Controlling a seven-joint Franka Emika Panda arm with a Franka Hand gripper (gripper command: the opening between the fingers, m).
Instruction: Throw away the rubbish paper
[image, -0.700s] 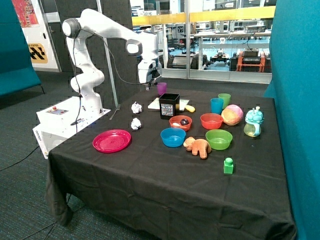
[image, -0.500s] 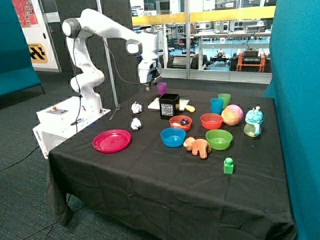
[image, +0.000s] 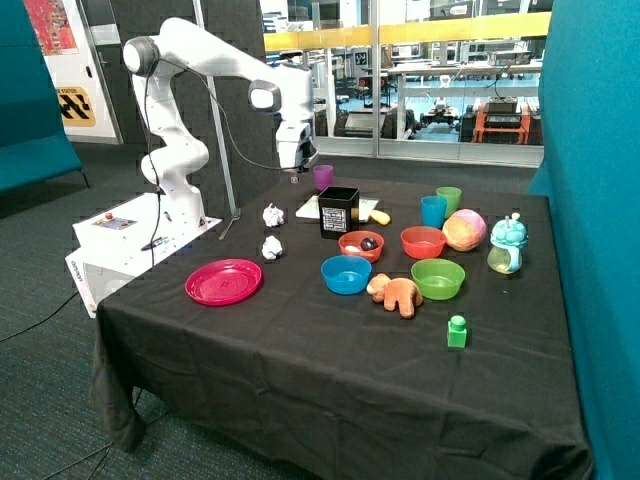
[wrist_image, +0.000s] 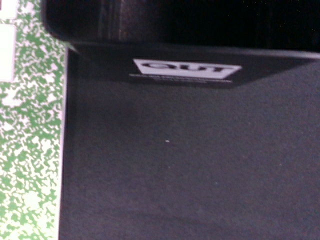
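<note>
Shifted slightly toward the table's edge, the gripper (image: 294, 176) hangs above and apart from both rubbish paper balls (image: 273, 214) (image: 271, 247); jaw state cannot be told.

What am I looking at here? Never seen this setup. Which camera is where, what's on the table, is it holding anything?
The white machine is a robot arm; its hand hangs above the far side of the table, near a purple cup. I can't tell whether the hand is open or shut, and nothing shows in it.

One picture comes from a camera standing apart. The other comes from a camera on the wrist, looking down at the black cloth, a black box and a green speckled surface.

Its job is binning rubbish paper. Both crumpled paper balls lie untouched on the cloth, beside the black box.

Also there: a pink plate, coloured bowls, cups, a plush toy and a green block.
</note>
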